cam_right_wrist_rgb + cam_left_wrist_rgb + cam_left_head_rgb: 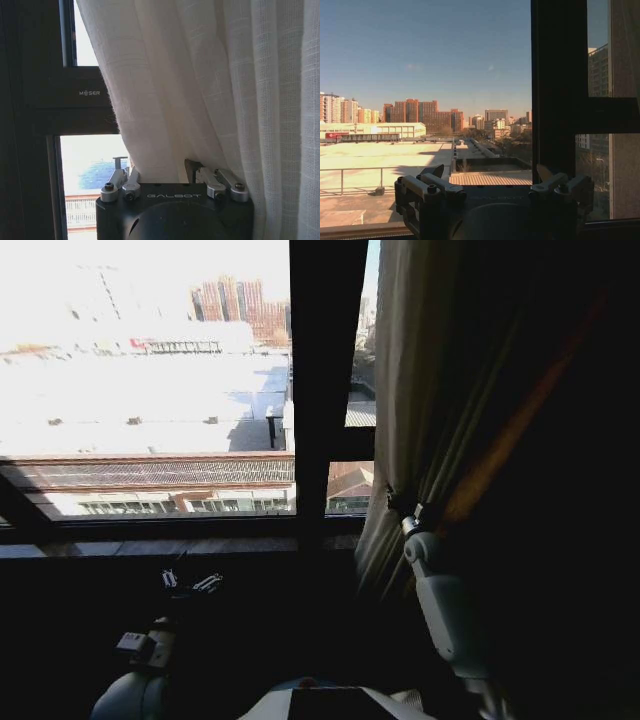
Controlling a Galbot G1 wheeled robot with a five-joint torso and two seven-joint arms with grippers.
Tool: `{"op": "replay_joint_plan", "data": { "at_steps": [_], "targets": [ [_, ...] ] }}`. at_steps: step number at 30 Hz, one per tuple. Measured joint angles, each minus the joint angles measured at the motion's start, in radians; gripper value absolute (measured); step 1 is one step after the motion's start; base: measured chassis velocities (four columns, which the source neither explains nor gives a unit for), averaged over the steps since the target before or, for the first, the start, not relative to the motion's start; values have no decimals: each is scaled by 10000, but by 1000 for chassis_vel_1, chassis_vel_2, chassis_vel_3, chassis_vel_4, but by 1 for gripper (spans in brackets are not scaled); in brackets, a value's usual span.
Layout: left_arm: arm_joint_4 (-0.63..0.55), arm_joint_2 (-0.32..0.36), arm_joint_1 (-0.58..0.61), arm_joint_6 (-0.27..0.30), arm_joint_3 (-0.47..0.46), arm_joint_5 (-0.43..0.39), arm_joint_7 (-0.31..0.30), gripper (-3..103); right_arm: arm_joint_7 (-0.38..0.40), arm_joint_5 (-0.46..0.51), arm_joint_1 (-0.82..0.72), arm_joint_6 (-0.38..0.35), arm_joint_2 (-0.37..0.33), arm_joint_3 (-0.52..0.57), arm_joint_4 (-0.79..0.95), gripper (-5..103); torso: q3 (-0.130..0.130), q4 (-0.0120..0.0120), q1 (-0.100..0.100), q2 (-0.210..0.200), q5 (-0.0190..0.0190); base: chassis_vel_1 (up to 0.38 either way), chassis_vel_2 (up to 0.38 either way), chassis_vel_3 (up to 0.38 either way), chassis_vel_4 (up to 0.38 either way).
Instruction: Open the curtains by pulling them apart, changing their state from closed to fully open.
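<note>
One of the curtains [450,360], sheer and pleated, hangs bunched at the right of the window. My right gripper [398,508] is raised at its inner edge, where the fabric is cinched together. In the right wrist view the white curtain [200,75] drops between the fingers of the right gripper [155,172], which is open. My left gripper [190,582] sits low below the sill, away from any fabric. In the left wrist view the left gripper [490,172] is open with nothing between its fingers, facing bare glass.
A dark vertical window frame bar [325,390] stands just left of the gathered fabric, seen also as the frame bar [557,90] and the frame bar [65,100]. The window sill [150,540] runs across below the glass. Rooftops and buildings lie outside.
</note>
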Motion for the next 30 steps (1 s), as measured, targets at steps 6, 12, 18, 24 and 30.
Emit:
{"op": "replay_joint_plan", "data": {
  "at_steps": [6,12,18,24,30],
  "targets": [
    [-92,-25,56,-50,-23,17,22,100,-1,13,-21,7,-31,77,51,67,0,-2,0,0,5,0,0,0,0],
    [-139,-38,81,-58,-30,21,26,100,1,82,1,35,-30,98,50,74,0,-1,0,0,3,0,0,0,0],
    [-147,-54,93,-64,-28,35,34,100,5,123,34,54,-40,132,41,52,0,-1,0,0,4,0,0,0,0],
    [-151,-54,70,-61,-20,42,39,100,7,153,57,69,-43,161,11,30,0,-1,0,0,3,0,0,0,0],
    [-151,-58,59,-49,-5,55,47,100,7,167,86,83,-54,173,2,8,0,-1,0,0,4,0,0,0,0]
  ]
}}
